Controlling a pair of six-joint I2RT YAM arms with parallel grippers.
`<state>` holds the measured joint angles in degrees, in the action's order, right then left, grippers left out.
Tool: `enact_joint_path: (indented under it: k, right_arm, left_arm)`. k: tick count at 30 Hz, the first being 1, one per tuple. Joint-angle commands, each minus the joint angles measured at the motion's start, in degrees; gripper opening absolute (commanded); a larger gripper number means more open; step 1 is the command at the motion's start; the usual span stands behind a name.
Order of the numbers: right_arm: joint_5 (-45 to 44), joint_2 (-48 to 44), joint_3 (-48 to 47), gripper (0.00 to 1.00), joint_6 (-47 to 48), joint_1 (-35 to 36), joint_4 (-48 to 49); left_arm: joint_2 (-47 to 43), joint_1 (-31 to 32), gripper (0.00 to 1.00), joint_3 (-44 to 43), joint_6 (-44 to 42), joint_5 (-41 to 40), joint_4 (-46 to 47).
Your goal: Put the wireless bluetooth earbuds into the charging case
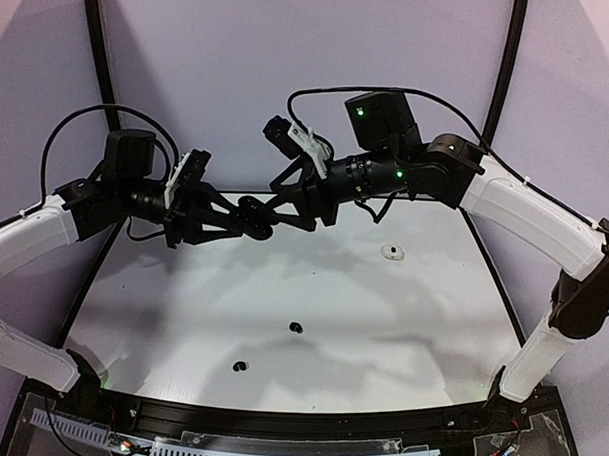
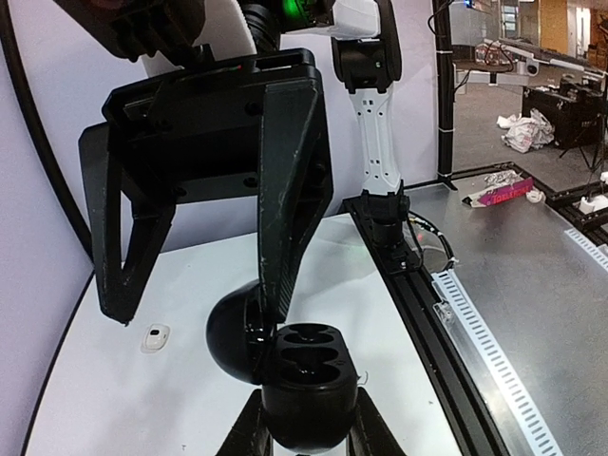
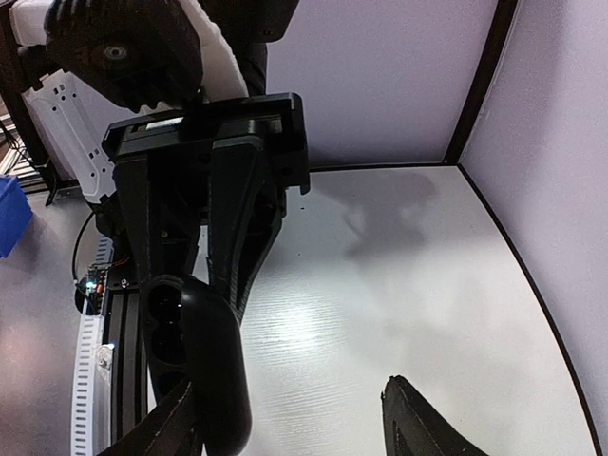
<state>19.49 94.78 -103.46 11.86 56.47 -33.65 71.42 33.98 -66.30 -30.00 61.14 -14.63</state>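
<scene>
1. Black charging case (image 2: 306, 366) sits clamped in the left gripper (image 2: 306, 418), raised well off the table (image 1: 431, 322). Its two sockets face up and look empty, and its lid (image 2: 228, 342) is swung open to one side.
2. Opposite it, the right gripper (image 2: 193, 318) has its jaws spread. One finger (image 2: 285, 237) touches the case by the hinge; the lid lies between the fingers but is not pinched.
3. One black earbud (image 1: 294, 329) and a second black earbud (image 1: 241, 366) lie on the table, well below both grippers and back toward the arm bases.
4. Since the left gripper is occupied, the pick likely falls to the right gripper, going downward and back. The first earbud looks nearer to it. Both are too small to read a long axis.
5. Small white piece (image 1: 392, 253) lies below the right gripper's wrist; I cannot tell what it is.
</scene>
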Motion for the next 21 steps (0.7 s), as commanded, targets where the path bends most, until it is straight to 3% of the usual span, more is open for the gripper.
enact_joint_path:
  k: [1,5,7,16,21]
  right_arm:
    - [1.9,-1.2,1.9,0.63,-1.7,-2.0,2.7]
    - [6.7,-1.7,3.6,0.64,-2.7,-2.4,5.4]
    - [7.6,-1.3,3.4,0.64,-2.9,-2.5,5.1]
    - [12.3,-1.6,2.3,0.66,-5.8,-3.8,9.1]
    - [1.6,-4.3,4.2,0.67,-16.6,-7.7,11.1]
  left_arm:
    - [-2.0,0.0,0.01,4.0,7.5,1.6,6.1]
    - [-3.7,0.0,0.01,12.2,22.3,-2.0,23.9]
    - [-4.0,0.0,0.01,13.7,25.7,-3.1,27.8]
    - [-5.2,0.0,0.01,18.8,29.0,-6.8,34.3]
    - [-7.4,0.0,0.01,25.0,33.7,-13.4,43.5]
